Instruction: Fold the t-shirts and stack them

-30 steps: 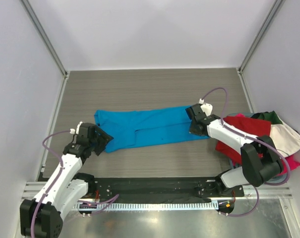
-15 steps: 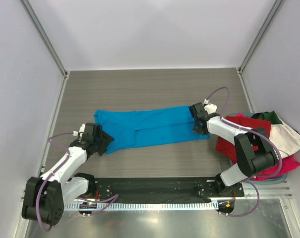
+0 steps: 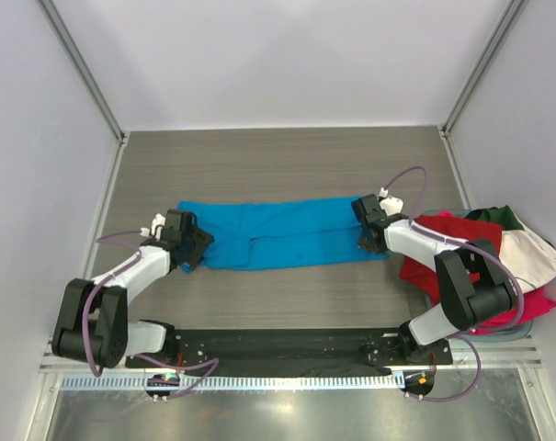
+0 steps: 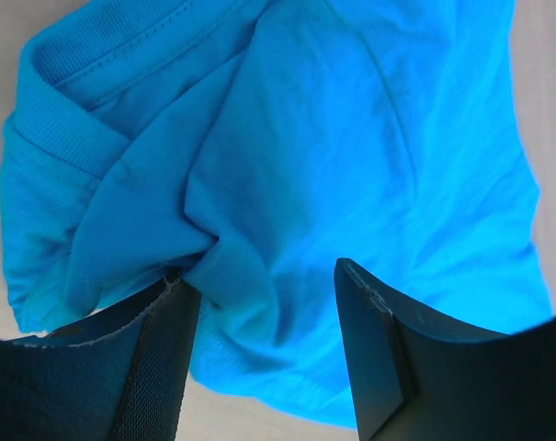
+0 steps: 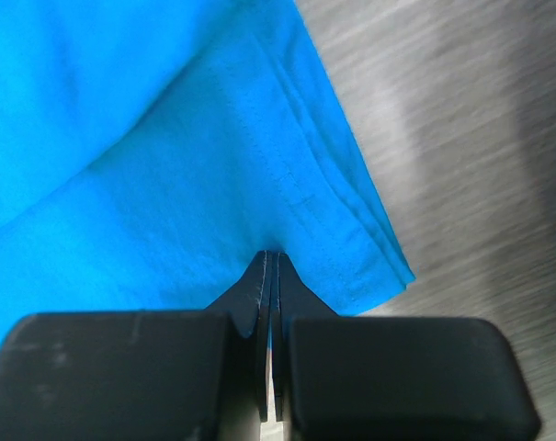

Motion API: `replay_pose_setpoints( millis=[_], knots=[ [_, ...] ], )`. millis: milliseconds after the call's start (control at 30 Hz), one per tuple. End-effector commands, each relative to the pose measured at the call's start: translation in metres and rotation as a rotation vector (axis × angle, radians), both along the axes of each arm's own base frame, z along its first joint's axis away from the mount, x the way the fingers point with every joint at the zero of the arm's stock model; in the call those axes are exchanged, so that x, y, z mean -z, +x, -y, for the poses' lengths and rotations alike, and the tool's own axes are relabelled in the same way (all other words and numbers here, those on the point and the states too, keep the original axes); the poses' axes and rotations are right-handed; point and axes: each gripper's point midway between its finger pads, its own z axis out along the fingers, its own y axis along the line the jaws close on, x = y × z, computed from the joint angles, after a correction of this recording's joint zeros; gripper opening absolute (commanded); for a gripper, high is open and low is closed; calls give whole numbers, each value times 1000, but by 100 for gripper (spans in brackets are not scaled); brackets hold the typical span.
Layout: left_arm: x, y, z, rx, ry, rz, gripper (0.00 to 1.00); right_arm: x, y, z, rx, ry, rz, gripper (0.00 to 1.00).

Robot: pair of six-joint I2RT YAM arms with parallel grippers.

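**Blue shirt pulled straight, left side about to push it round**

Over the last second my left arm has turned a little, and the left pincer has shifted a short way at the near-left end of the blue t-shirt. That corner was drooping toward me a moment ago. Now it is drawn in, and the shirt lies as a straighter band across the middle of the worktop, already folded lengthwise.

The right pincer has barely shifted, only a touch outward. It is pressed together on the hem at the shirt's right end and presses on the cloth there, which anchors that side.

In the left wrist view, the left jaws stand spread over a bunched ridge of blue cloth just below the collar. One pad touches the ridge and the other is clear of it, so I read this as straddling the cloth, not gripping it.

I judge the lengthwise fold done and a quarter turn of the shirt next. The left side can push the cloth round with its fingers open. That ridge looks thick, and I may push only the top layer. The pile of other shirts waits at the right edge, just beside the right arm.
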Motion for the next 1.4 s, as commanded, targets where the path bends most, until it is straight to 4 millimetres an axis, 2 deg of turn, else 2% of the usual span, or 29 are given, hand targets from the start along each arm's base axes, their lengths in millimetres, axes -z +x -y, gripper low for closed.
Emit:
replay_pose_setpoints(
  millis=[0, 67, 100, 133, 200, 233, 267, 300, 333, 367, 433, 467, 500, 533, 567, 600, 633, 667, 700, 833, 867, 967, 1133, 1167, 1200, 1233, 1267, 1333, 1367],
  knots=[
    [24, 15, -14, -49, 70, -27, 61, 12, -38, -9, -23, 53, -77, 1],
    [23, 32, -13, -41, 69, -10, 61, 12, -49, -25, -71, 91, -85, 1],
    [12, 55, -9, -37, 67, 18, 61, 14, -57, -30, -77, 105, -91, 1],
    [26, 60, -7, -23, 65, -30, 61, 10, -61, -40, -101, 120, -79, 1],
    [29, 81, -1, 27, 75, -44, 58, 9, -79, -77, -219, 145, -86, 1],
    [15, 107, 5, 31, 63, -1, 57, 11, -88, -94, -240, 165, -96, 1],
    [30, 119, 11, 62, 64, -26, 56, 12, -96, -111, -277, 190, -111, 1],
    [31, 132, 16, 79, 55, -23, 56, 7, -109, -145, -376, 222, -105, 1],
    [11, 168, 26, 98, 39, 43, 55, 8, -116, -163, -400, 245, -118, 1],
    [31, 178, 36, 135, 15, 4, 54, 13, -124, -179, -444, 248, -144, 1],
    [30, 211, 55, 211, 9, 32, 52, -5, -137, -233, -569, 294, -114, 1],
    [3, 245, 67, 234, 14, 95, 52, -3, -143, -250, -633, 287, -118, 1],
    [25, 255, 78, 282, 9, 66, 52, -24, -142, -285, -701, 365, -77, 1],
    [24, 267, 90, 307, 7, 81, 52, -31, -150, -303, -753, 391, -73, 1],
    [1, 295, 100, 321, -6, 140, 53, -37, -150, -313, -785, 404, -68, 1],
    [27, 298, 110, 351, -40, 104, 52, -50, -149, -330, -813, 446, -56, 1],
    [31, 307, 114, 361, -53, 109, 53, -59, -145, -335, -828, 456, -37, 1],
    [8, 328, 122, 374, -64, 176, 53, -67, -141, -338, -856, 454, -14, 1],
    [30, 330, 125, 391, -76, 150, 54, -86, -136, -341, -863, 482, 22, 1],
    [14, 352, 131, 444, -91, 242, 59, -116, -94, -313, -847, 484, 124, 3],
    [4, 360, 132, 448, -91, 293, 60, -118, -64, -292, -781, 473, 154, 3],
    [-17, 371, 128, 464, -65, 371, 66, -115, -17, -247, -727, 515, 162, 2],
    [-59, 373, 113, 510, 44, 447, 79, -131, 49, -196, -685, 515, 332, 2],
    [-85, 372, 105, 506, 74, 483, 85, -132, 59, -190, -677, 511, 348, 2],
    [-90, 371, 94, 500, 88, 485, 99, -133, 69, -185, -663, 496, 365, 3],
    [-87, 366, 87, 492, 84, 468, 100, -131, 79, -175, -647, 471, 372, 1],
    [-108, 362, 84, 495, 77, 499, 100, -129, 87, -175, -658, 458, 369, 2],
    [-121, 353, 77, 513, 69, 510, 100, -121, 90, -174, -671, 441, 328, 4],
    [-108, 341, 73, 517, 68, 465, 100, -126, 97, -172, -648, 432, 316, 4]
  ],
)
